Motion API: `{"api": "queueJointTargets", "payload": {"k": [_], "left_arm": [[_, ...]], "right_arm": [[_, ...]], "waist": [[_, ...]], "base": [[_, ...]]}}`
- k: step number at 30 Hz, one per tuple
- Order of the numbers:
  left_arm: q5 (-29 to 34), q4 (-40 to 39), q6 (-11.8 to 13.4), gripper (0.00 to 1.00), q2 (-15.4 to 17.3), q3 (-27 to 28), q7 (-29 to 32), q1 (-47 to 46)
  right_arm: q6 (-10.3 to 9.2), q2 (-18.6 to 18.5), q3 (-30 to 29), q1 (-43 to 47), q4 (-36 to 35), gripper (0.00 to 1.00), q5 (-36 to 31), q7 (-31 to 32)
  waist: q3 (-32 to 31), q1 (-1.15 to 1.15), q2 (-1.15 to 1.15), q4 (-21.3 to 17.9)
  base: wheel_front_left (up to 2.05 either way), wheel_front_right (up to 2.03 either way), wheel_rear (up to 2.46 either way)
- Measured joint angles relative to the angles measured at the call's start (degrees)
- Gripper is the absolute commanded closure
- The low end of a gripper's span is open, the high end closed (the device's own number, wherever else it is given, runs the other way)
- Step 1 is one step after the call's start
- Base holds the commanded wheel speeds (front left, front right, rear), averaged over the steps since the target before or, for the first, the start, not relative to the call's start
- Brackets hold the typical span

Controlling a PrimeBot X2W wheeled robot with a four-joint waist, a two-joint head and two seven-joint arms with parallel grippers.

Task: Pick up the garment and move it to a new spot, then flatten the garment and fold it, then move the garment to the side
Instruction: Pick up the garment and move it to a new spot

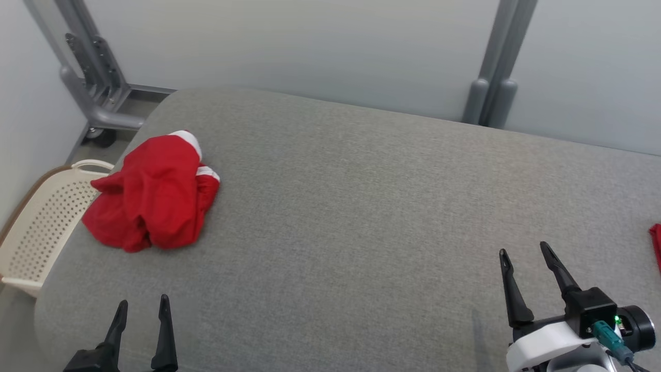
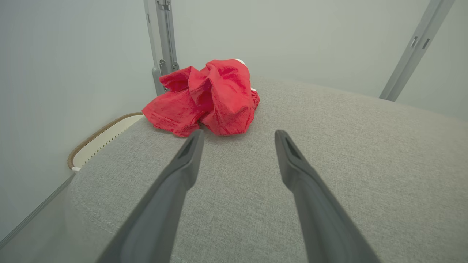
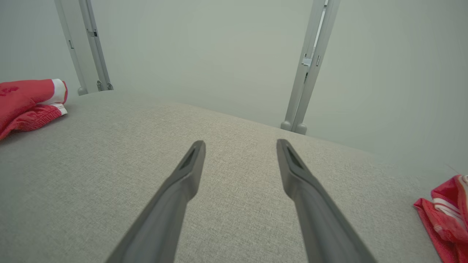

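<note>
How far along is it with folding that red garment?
Nothing looks done yet: the red garment lies crumpled near the left edge of the grey table. Nothing is in hand: the left gripper and right gripper are open, empty, clear of it. Left: picking up, moving, flattening, folding, setting aside.

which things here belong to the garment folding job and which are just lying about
For the job: crumpled red garment, grey table under it, left end effector, right end effector, both open.

Lying about: cream basket beside the table, another red cloth at the right edge, grey metal posts.
</note>
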Motion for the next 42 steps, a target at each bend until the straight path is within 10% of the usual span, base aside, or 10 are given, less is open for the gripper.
{"api": "queueJointTargets", "payload": {"k": [16, 30, 42], "left_arm": [[0.05, -0.96, 0.02, 0.00, -0.58, 2.98, -0.01, 0.89], [-8.54, 13.12, -1.42, 0.00, -0.51, 2.08, 14.07, -26.94], [-14.24, 38.54, -3.11, 0.00, 6.81, 0.41, 29.82, -49.01]], "right_arm": [[0.00, 0.09, 5.11, -2.32, 1.89, 0.00, 0.66, -0.01], [0.00, -1.34, 4.23, -8.84, 0.54, 0.00, -3.82, -0.03], [0.00, -3.75, 5.56, -16.58, -1.21, 0.00, -5.55, -0.04]], "waist": [[-1.35, 0.00, 0.00, 10.95], [5.94, 0.00, 0.00, 9.82], [18.89, 0.01, 0.00, 3.62]], "base": [[0.00, 0.00, 0.00], [0.00, 0.00, 0.00], [0.00, 0.00, 0.00]]}}
